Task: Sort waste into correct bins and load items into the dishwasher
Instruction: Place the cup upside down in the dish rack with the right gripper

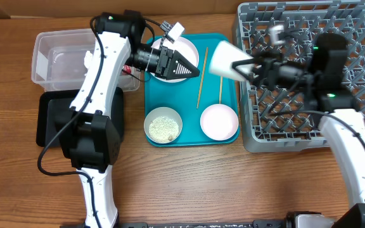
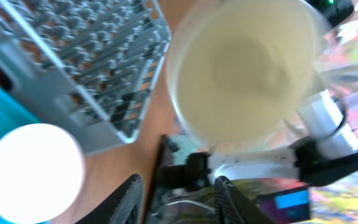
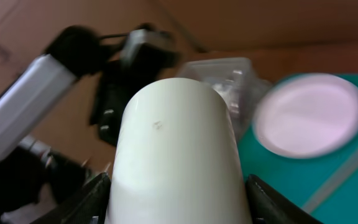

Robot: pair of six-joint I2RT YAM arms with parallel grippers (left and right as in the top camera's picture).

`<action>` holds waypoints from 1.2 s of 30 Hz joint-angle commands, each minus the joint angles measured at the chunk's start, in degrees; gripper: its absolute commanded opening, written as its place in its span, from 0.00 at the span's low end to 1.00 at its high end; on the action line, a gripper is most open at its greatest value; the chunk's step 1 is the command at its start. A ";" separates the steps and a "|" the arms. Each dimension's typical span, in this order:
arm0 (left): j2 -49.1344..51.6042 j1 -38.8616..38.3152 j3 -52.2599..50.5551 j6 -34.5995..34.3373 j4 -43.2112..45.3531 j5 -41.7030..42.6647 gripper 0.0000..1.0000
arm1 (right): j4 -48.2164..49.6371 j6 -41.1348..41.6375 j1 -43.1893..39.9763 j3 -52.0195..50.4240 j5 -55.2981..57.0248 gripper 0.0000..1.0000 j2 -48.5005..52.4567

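Observation:
My right gripper (image 1: 241, 67) is shut on a white cup (image 1: 224, 59) and holds it on its side above the teal tray's right edge, next to the grey dish rack (image 1: 360, 38). In the right wrist view the cup (image 3: 179, 124) fills the space between the fingers (image 3: 179, 196). My left gripper (image 1: 185, 66) is open and empty above a white round plate (image 1: 189, 50). Its wrist view looks into the cup's mouth (image 2: 241, 68) above its open fingers (image 2: 179, 202). A bowl of rice grains (image 1: 163, 125), a white bowl (image 1: 218, 120) and two chopsticks (image 1: 201, 76) lie on the tray.
The teal tray (image 1: 192, 136) is in the middle. The clear tub (image 1: 56, 60) is at the back left with something white inside. The black tray (image 1: 46, 120) is in front of it, partly under the left arm. The rack (image 2: 73, 56) also shows in the left wrist view.

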 commanded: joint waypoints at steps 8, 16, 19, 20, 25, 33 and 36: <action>-0.24 4.44 1.22 -10.69 8.44 -19.61 0.43 | -30.01 2.54 -4.98 6.21 34.62 0.59 -8.04; -0.26 4.35 8.28 -16.65 8.50 -33.62 0.43 | -54.93 3.10 -1.22 15.56 56.54 0.59 -8.20; -0.26 3.72 13.11 -18.99 7.04 -39.63 0.43 | -59.01 4.87 0.55 15.56 60.06 0.59 -7.48; -0.26 3.41 14.97 -20.20 6.54 -42.14 0.43 | -60.43 5.55 1.11 15.56 60.83 0.59 -6.69; -0.26 1.33 20.85 -23.74 4.94 -52.24 0.45 | -64.85 5.75 2.99 15.56 62.95 0.59 -1.31; -0.26 -1.40 21.70 -24.28 4.24 -57.42 0.46 | -65.46 5.51 4.96 15.54 62.88 0.62 9.05; -0.26 -1.55 21.70 -24.44 4.24 -58.03 0.47 | -65.57 5.49 5.84 15.54 62.88 0.65 11.52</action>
